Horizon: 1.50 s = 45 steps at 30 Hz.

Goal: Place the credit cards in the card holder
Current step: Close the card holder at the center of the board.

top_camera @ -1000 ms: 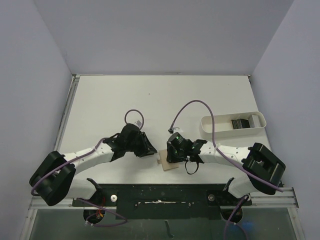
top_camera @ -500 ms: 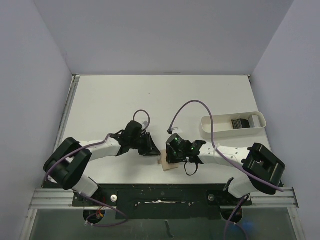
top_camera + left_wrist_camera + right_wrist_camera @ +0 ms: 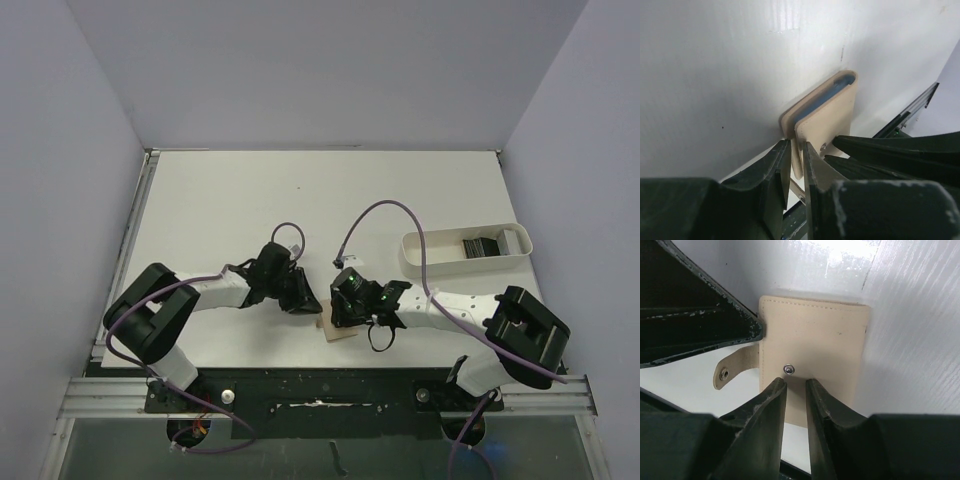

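The tan card holder (image 3: 337,329) lies folded near the table's front edge, with its blue lining (image 3: 822,97) showing along the open side. My left gripper (image 3: 307,299) reaches it from the left. In the left wrist view the gripper (image 3: 796,148) is shut on the edge of the upper flap. My right gripper (image 3: 346,312) stands over the card holder (image 3: 815,335). Its gripper (image 3: 796,382) is open only a slit, tips on the top face just below the snap stud (image 3: 788,369), with nothing between them. The credit cards (image 3: 483,244) are dark and sit in the tray at the right.
A white oblong tray (image 3: 430,262) stands at the right. The card holder's strap (image 3: 732,371) sticks out unfastened to its left. A purple cable (image 3: 385,212) loops above the right arm. The table's front rail (image 3: 320,385) runs close to both grippers.
My left gripper has slid right to the card holder and its jaws have narrowed onto the flap's edge, with that arm's elbow swinging inward. The right gripper has hardly moved.
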Each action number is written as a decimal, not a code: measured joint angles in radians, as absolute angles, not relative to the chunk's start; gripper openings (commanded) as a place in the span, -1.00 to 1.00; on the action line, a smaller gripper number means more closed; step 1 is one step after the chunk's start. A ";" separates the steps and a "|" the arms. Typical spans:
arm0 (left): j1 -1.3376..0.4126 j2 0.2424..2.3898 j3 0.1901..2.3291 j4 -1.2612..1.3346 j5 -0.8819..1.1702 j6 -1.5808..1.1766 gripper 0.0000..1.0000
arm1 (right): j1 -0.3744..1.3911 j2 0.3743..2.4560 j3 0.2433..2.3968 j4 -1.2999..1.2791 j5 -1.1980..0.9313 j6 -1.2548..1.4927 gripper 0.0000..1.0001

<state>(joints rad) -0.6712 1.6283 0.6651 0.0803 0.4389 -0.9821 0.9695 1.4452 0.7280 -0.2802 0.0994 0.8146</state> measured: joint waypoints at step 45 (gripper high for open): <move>-0.701 1.661 0.732 -0.018 0.348 -0.946 -0.72 | 1.029 1.470 0.853 -0.293 0.060 0.834 -0.61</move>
